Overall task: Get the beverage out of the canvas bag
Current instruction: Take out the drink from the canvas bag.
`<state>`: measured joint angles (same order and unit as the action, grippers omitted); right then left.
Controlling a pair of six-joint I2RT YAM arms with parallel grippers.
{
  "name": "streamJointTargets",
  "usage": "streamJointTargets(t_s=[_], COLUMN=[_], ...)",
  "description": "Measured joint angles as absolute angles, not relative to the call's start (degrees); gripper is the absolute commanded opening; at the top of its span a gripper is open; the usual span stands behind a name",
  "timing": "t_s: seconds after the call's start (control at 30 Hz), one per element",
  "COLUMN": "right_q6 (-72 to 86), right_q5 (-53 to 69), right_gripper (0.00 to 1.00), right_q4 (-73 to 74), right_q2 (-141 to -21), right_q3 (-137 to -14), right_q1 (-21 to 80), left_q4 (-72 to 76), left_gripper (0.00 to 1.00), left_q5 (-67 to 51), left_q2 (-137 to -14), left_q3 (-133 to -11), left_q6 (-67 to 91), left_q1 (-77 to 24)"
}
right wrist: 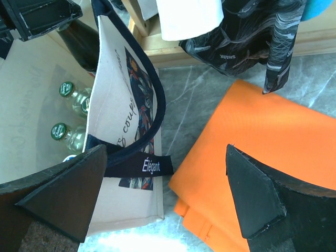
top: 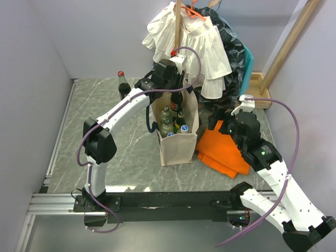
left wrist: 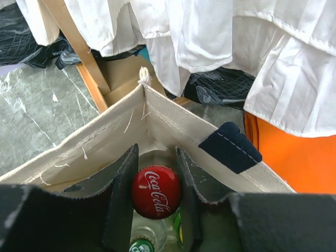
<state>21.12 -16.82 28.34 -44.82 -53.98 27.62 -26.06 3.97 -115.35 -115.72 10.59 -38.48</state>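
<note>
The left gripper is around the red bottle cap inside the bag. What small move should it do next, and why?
Probably lift straight up, slowly. The left gripper looks shut on the red Coca-Cola cap, which sits down inside the canvas bag near a corner, other bottles beside it. A vertical pull should clear the walls.

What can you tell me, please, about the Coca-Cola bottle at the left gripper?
The Coca-Cola bottle has a red cap with white script and a dark body with a red label. It stands upright at the far side of the open canvas bag, next to green-capped bottles, its cap clamped by the left gripper.
</note>
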Motion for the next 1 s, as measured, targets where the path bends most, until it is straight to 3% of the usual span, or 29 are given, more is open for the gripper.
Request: streamJointTargets(t_s=[0.27, 0.3, 0.33, 1.0], right_q6=[21.1, 21.1, 21.1, 21.1], right_q5=[-16.6, -16.5, -16.5, -16.5], right_gripper=[1.00, 1.00, 1.00, 1.00], right_q4=[28.3, 28.3, 28.3, 28.3], right_q2=[-44.8, -44.8, -44.8, -44.9], right_q3=[-54.0, -54.0, -54.0, -53.9], right_q1=[27.6, 27.6, 27.6, 27.6], left_q4=[-27.5, -27.5, -27.5, -27.3], left_gripper=[0.02, 0.06, 0.22, 0.41], left_q5=[4.0, 4.0, 4.0, 4.0], left_q2=[-115.3, -115.3, -115.3, -115.3], left_q3=[-116.4, -116.4, -116.4, -116.3], left_q6=[10.6, 10.6, 10.6, 10.3], left_q1=[-38.5, -38.5, -38.5, -38.7])
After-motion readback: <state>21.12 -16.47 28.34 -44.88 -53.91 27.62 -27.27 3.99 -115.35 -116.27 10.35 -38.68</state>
